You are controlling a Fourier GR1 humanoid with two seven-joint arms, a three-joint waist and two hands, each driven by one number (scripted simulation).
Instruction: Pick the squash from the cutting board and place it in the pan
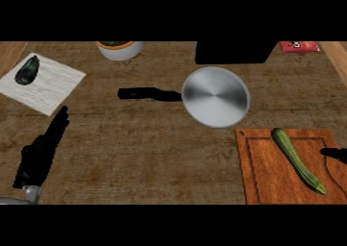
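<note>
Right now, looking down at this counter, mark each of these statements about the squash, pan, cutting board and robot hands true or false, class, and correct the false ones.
1. The green squash lies on the wooden cutting board. True.
2. The steel pan already holds the squash. False: the pan has nothing in it.
3. The pan's black handle points toward the view's left. True.
4. The left robot hand is curled round the squash. False: it rests open at the lower left, far from it.
5. A dark eggplant lies on the light mat at upper left. True.
6. The right robot hand is over the pan. False: only its fingers show, at the board's right edge.
</note>
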